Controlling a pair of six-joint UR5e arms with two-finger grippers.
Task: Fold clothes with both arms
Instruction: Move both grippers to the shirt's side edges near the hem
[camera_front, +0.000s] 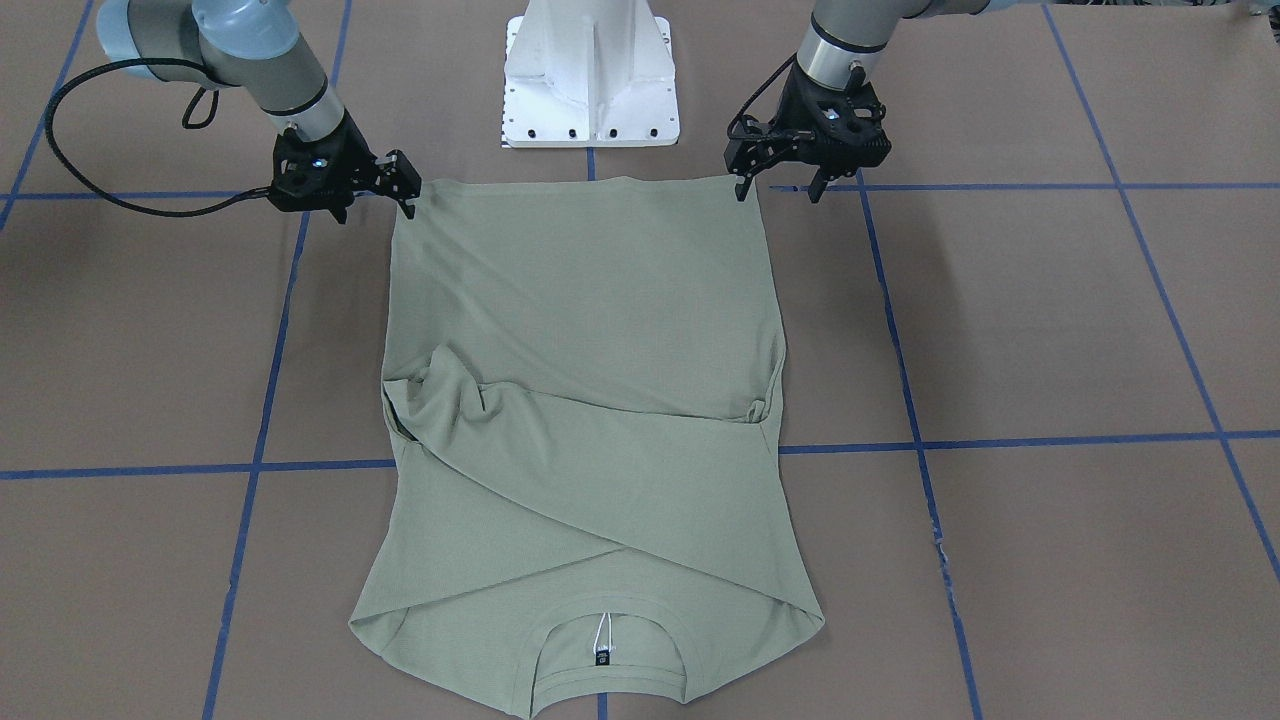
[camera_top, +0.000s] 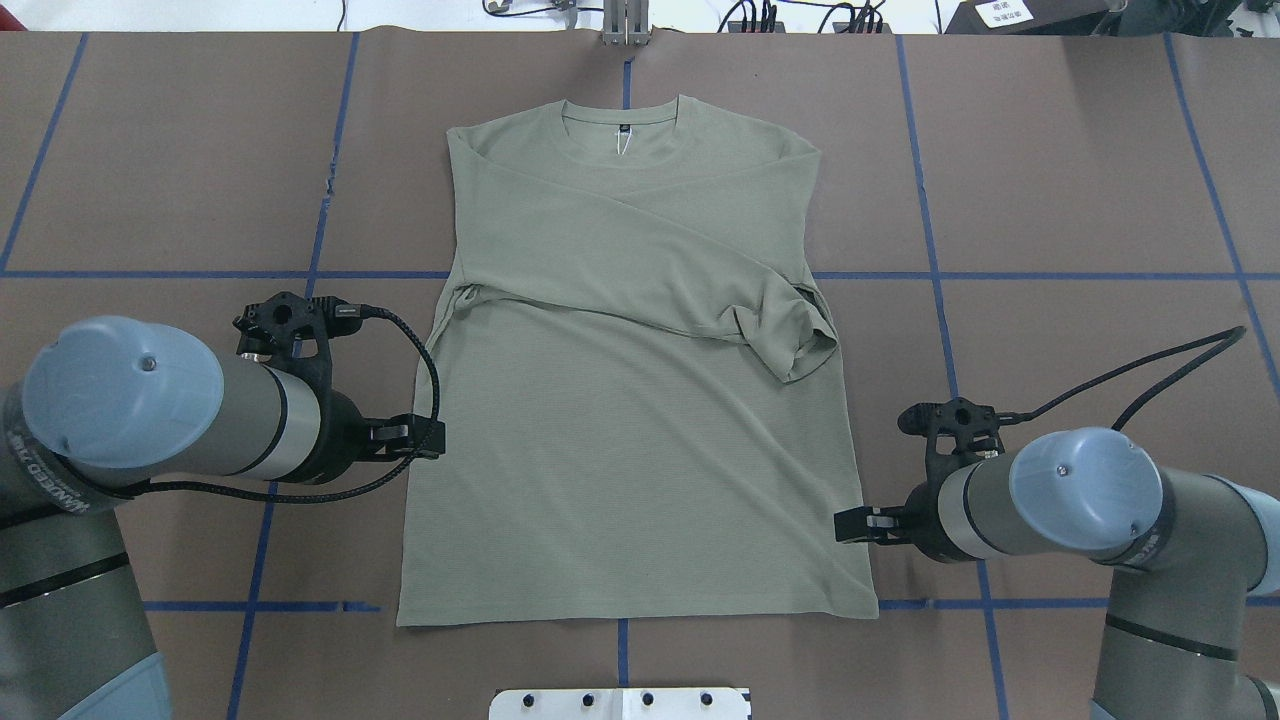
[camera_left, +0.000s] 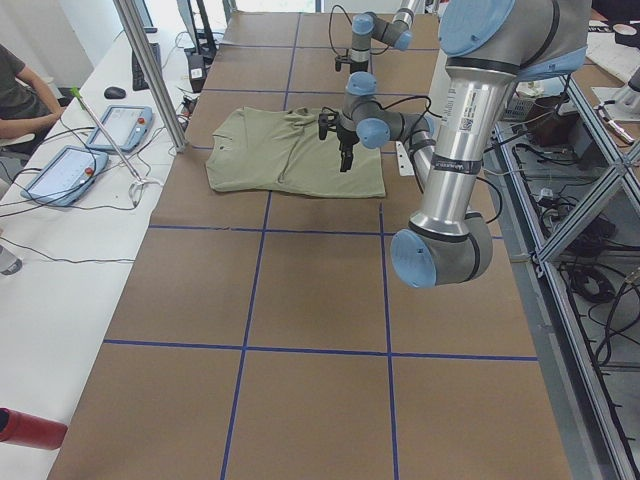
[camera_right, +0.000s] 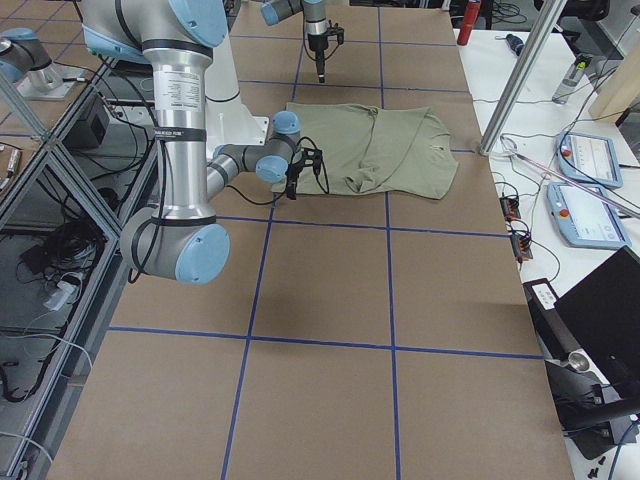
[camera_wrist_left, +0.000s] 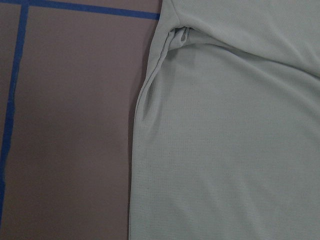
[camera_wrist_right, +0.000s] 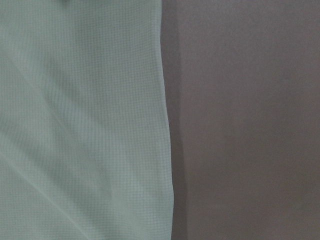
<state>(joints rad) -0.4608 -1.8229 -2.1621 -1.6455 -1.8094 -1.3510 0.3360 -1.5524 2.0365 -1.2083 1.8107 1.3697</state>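
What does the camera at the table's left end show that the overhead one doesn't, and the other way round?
Only the left-end view: two tablets on the white bench beside the table, and part of a person. Only the overhead view: the small black label inside the neck. Both: the green shirt lying flat with its sleeves folded across it, the left arm at one side edge and the right arm at the other.

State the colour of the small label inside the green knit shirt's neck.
Black label; clearest front-facing view.
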